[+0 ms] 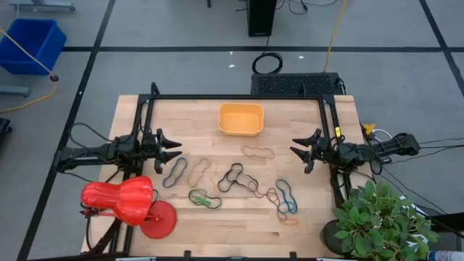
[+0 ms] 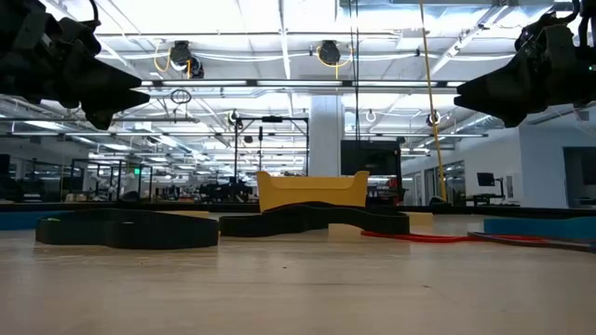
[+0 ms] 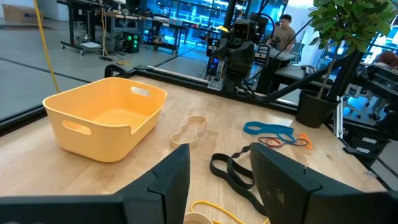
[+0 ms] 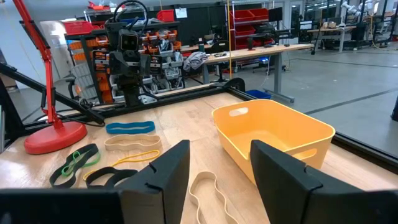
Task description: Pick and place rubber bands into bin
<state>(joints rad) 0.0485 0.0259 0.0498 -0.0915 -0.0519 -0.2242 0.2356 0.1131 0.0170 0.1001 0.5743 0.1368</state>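
Both arms are just hanging above the table: left gripper (image 1: 176,150) at the left edge, right gripper (image 1: 296,148) at the right, fingers spread apart on both and nothing held. The rubber bands (image 1: 232,178) lie scattered on the table (image 1: 196,119) between them. The bin (image 1: 241,119), which looks empty, sits past the bands near the far edge.

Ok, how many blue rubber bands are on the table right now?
2. The first blue band lies near the left pincer; the second blue band lies on the right pincer side. Overlapping bands may hide more.
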